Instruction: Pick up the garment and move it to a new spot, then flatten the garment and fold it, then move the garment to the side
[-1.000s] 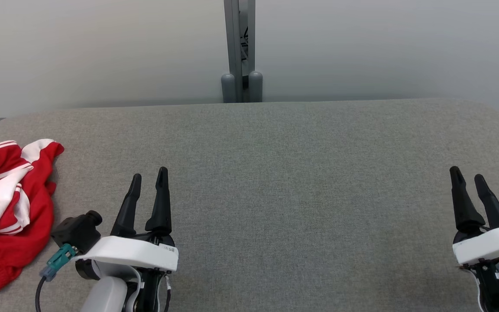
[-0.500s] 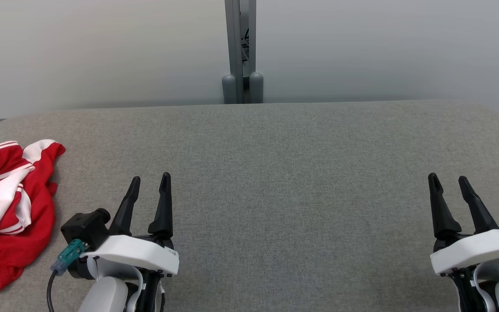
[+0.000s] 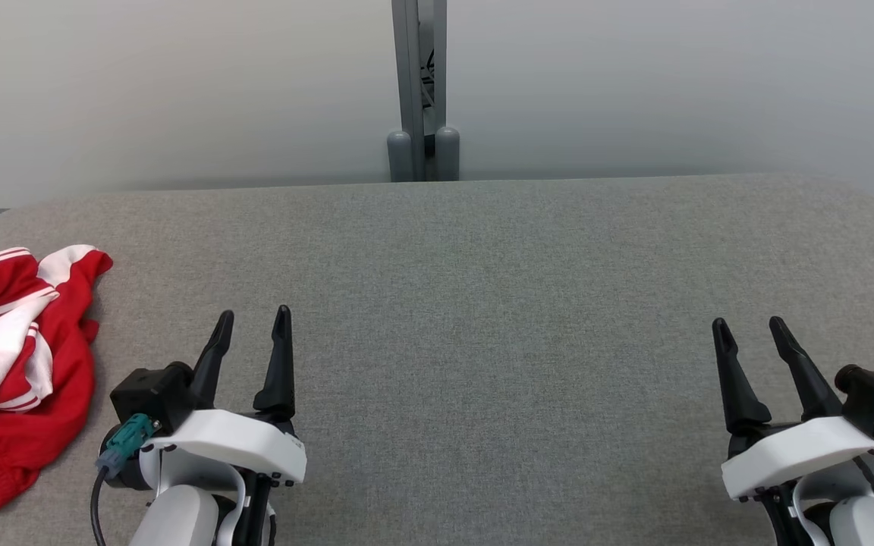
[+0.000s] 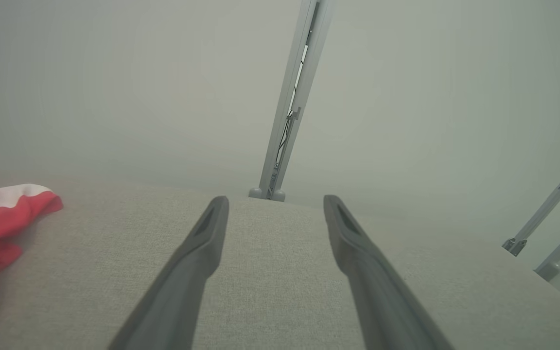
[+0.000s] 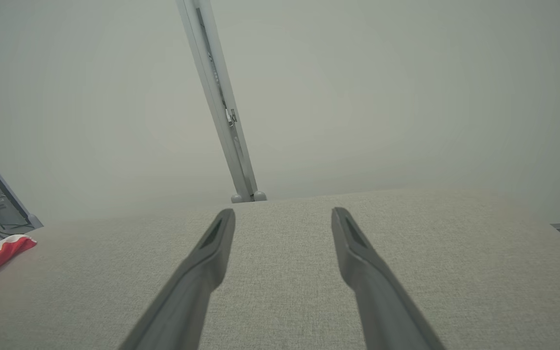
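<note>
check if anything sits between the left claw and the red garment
Nothing visible does. The open left claw and the crumpled red and white garment are apart, with bare grey table between them.

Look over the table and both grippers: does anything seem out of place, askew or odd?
The red and white garment lies crumpled in a heap at the left edge of the table, neither flat nor folded. The left gripper and right gripper stand open and empty, apart from it. Nothing else stands out.

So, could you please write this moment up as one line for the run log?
stage: before pickup | garment: crumpled, left end of table, untouched | left gripper: open, empty | right gripper: open, empty
</note>
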### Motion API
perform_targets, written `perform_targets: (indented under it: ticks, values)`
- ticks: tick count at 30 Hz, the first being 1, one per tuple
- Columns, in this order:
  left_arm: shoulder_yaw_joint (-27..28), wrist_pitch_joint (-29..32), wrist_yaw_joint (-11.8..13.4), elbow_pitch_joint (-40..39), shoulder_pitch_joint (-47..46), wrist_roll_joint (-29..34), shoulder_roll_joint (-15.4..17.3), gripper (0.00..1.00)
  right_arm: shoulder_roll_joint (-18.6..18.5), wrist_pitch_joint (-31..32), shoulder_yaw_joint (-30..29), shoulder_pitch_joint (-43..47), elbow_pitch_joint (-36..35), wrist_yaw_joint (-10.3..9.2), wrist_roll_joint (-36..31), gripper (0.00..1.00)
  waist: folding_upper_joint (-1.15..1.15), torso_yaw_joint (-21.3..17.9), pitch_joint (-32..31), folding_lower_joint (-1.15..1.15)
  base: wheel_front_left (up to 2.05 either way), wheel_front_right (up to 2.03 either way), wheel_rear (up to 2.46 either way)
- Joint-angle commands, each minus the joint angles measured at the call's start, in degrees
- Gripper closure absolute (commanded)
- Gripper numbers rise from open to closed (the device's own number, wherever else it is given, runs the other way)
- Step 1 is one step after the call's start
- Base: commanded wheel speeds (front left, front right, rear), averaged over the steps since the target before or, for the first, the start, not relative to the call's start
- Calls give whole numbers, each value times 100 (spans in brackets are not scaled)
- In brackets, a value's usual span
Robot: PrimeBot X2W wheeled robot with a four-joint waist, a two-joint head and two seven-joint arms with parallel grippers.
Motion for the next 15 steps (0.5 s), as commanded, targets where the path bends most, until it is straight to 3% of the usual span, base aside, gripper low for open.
perform_targets:
  ticks: [1,15]
  values:
    - [41,31,43,-44,27,112,42,0,-39,-79,38,-16,-40,24,-107,0,0,-3,0,0,0,0,0]
    - [48,182,266,-244,183,681,103,0,49,-323,75,106,17,26,-740,0,0,120,-18,0,0,0,0]
